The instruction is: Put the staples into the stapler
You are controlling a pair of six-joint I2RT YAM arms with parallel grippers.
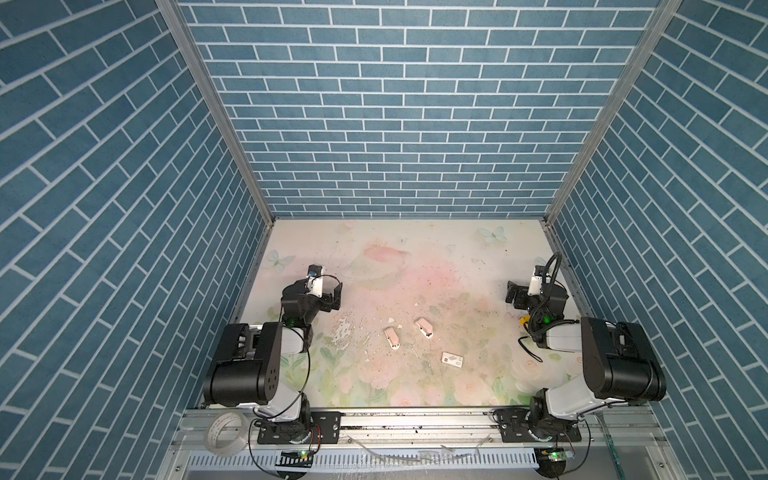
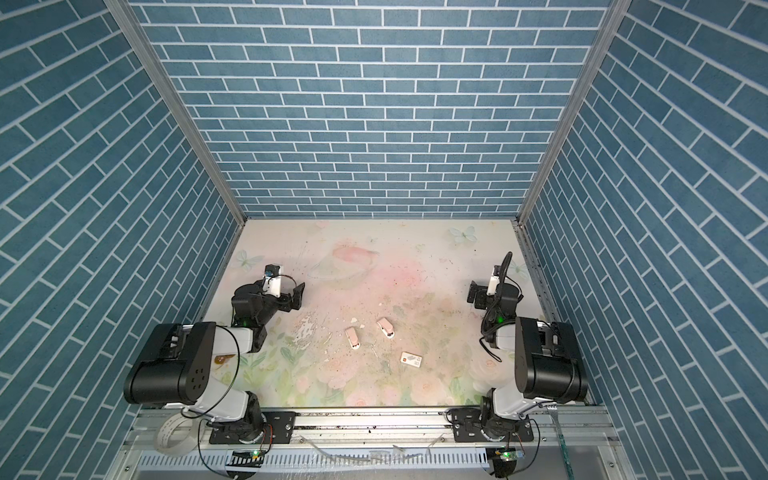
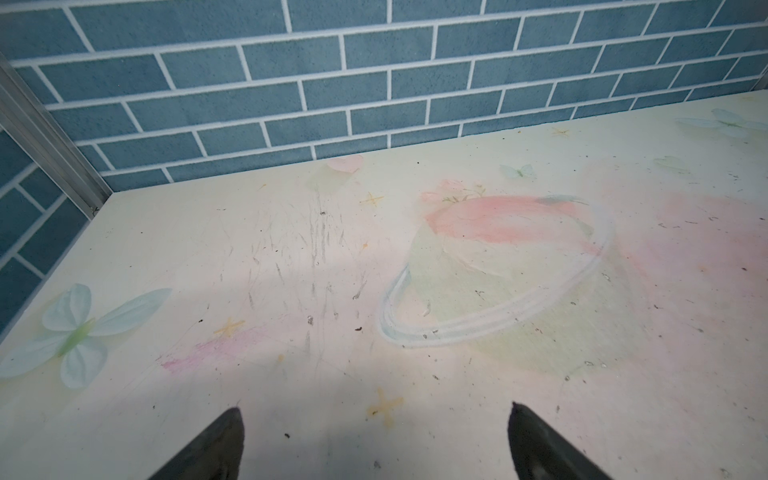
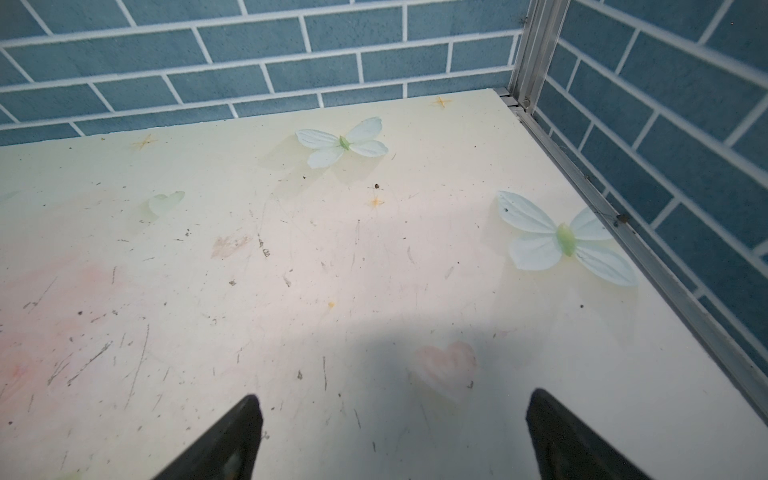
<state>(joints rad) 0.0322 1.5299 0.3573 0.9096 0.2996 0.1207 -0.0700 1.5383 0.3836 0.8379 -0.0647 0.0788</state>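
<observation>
Currently, thin silver-grey metal staple strips (image 1: 458, 361) are laid nearer the right gripper (image 1: 536, 296) than the left gripper (image 1: 316, 296) (both spread wide, empty).

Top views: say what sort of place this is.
Probably a robot test booth, not a real room: blue brick-print panels on an aluminium frame, two arms bolted to a front rail, scuffed floral tabletop.

The left arm (image 1: 245, 365) and right arm (image 1: 619, 365) pair boxy matte-black motor housings with glossy white link shells, looping thin black cables (image 1: 547, 274), small green joint lights (image 1: 293, 320) and tapered black fingers (image 3: 208, 449).
</observation>
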